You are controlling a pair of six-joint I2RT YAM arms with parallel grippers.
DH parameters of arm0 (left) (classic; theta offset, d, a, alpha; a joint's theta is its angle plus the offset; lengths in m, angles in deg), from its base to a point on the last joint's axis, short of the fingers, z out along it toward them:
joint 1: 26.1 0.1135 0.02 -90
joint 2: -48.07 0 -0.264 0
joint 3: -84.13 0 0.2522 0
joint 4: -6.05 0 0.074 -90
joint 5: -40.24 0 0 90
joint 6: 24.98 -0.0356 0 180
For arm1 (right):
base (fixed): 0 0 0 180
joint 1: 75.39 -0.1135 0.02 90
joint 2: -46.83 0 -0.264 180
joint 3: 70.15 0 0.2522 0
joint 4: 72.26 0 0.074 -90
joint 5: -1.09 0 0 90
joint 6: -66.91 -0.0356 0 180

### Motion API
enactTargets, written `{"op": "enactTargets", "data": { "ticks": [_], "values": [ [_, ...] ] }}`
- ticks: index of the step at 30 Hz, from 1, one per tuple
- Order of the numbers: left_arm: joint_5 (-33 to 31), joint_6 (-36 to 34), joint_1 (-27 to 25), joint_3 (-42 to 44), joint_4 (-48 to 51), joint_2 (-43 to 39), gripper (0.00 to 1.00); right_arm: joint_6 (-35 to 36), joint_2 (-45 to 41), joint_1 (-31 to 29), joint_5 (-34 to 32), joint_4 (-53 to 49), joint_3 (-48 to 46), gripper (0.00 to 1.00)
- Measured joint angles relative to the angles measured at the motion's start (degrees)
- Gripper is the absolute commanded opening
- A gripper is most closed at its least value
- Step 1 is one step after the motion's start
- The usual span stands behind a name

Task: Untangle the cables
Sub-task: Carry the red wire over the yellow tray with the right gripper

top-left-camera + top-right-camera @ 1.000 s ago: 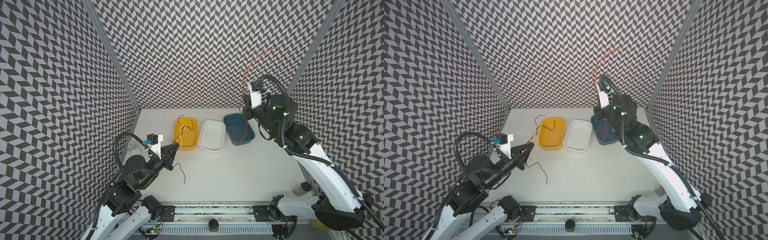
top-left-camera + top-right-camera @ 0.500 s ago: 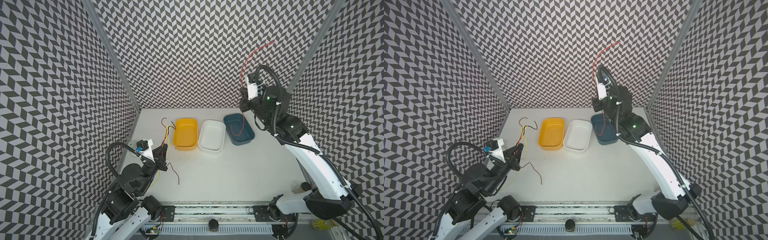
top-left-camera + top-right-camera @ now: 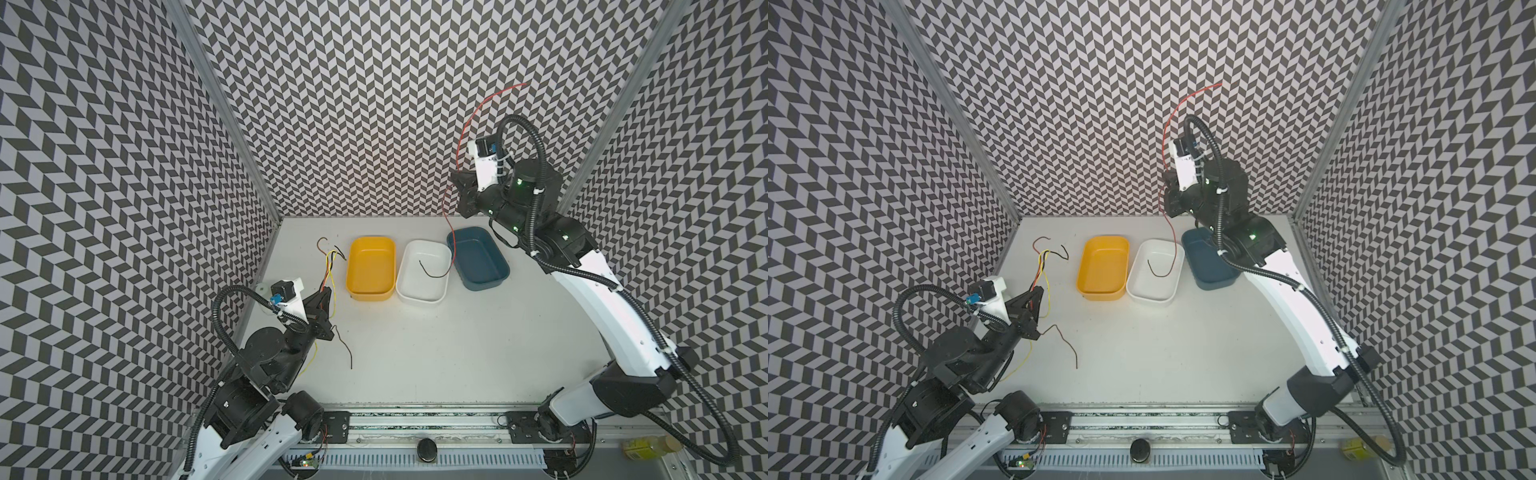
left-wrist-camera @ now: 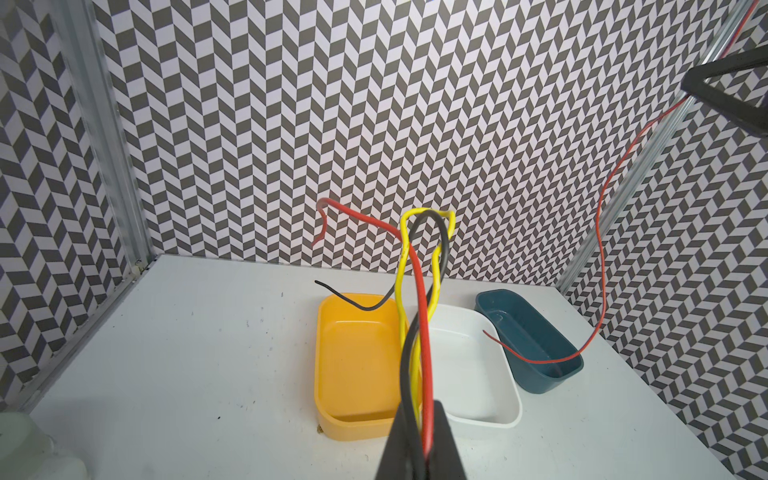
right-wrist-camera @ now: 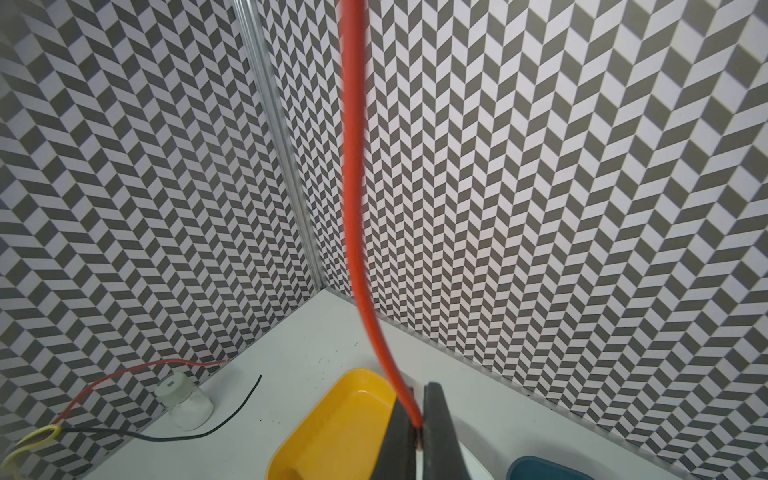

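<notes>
L tool (image 4: 419,411) pinches red/yellow/black cables (image 4: 419,291) — R tool (image 5: 417,409) pinches lone red cable (image 5: 353,166).

Trays: three: a yellow tray (image 3: 371,268), a white tray (image 3: 419,286) and a blue tray (image 3: 482,266).
Thin cables: four, as far as the strands can be followed.
Red: two: the hanging red cable (image 5: 352,166) and the bundled red cable (image 4: 420,291).
Yellow: one yellow cable (image 4: 400,286).
Black: one black cable (image 4: 406,374).
Robot arms: two: the left arm (image 3: 266,361) and the right arm (image 3: 615,316).
Grippers: two: the left gripper (image 4: 419,453) and the right gripper (image 5: 417,432).
Jars: one white-lidded jar (image 5: 183,401).
Bottles: one yellowish bottle (image 3: 648,449).
Patterned walls (image 3: 374,104): three.
</notes>
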Motion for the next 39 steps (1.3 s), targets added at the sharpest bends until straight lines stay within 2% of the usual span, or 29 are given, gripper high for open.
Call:
{"op": "enactTargets", "data": {
  "ticks": [20, 27, 39],
  "values": [
    [-2.16, -0.04, 0.0, 0.07, 0.0, -0.02, 0.0, 1.33, 11.08, -4.68, 2.78, -1.09, 13.97, 0.0],
    [-2.69, -0.04, 0.0, 0.11, 0.0, -0.02, 0.0, 1.51, 12.85, -4.94, 3.8, -0.9, 14.75, 0.0],
    [-3.61, -0.07, -0.02, 0.15, 0.0, -0.02, 0.0, 1.77, 20.72, -8.13, 5.6, -0.83, 22.32, 0.0]
  ]
}}
